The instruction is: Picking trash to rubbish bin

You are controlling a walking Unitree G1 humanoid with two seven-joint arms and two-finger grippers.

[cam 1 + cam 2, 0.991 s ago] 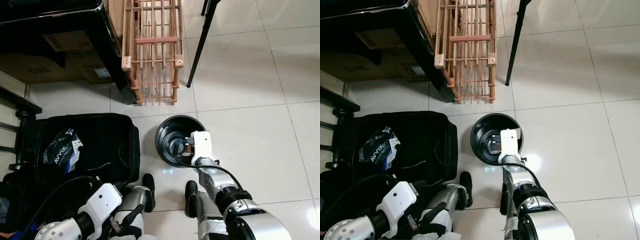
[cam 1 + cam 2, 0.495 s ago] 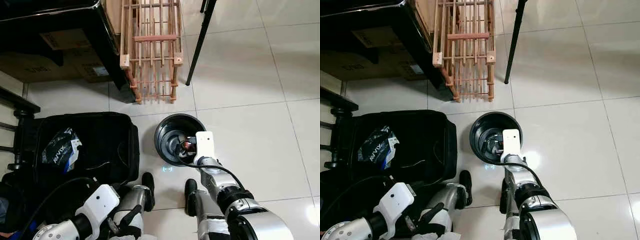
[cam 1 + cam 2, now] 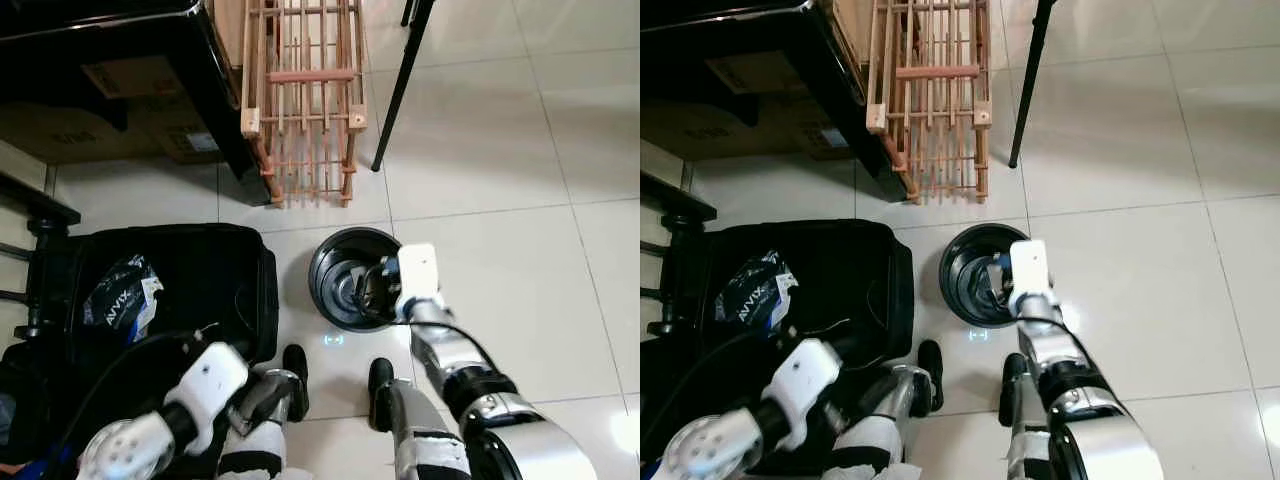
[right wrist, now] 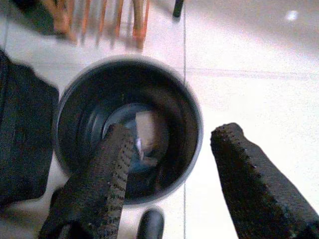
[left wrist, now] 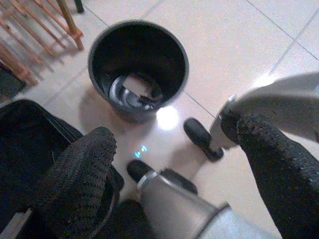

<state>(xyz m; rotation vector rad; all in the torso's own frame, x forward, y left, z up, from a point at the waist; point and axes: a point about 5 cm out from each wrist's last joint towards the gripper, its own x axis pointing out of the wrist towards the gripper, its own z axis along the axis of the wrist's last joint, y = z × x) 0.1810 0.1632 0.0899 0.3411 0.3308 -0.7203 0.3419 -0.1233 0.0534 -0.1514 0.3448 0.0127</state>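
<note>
- Two fingers of the right end effector (image 4: 164, 184) spread open above the black rubbish bin (image 3: 352, 290), bare tile beyond.
- Trash (image 4: 147, 130) lies at the bin's bottom, directly beneath.
- Left end effector (image 5: 174, 179), open, hangs low.

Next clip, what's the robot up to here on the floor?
The robot stands over a black rubbish bin on the tiled floor. Its right gripper hangs above the bin's mouth with its fingers open and nothing between them. A piece of trash lies at the bottom of the bin. The left gripper, also open and holding nothing, is low by the robot's side, next to an open black suitcase that holds a plastic bag.
</note>
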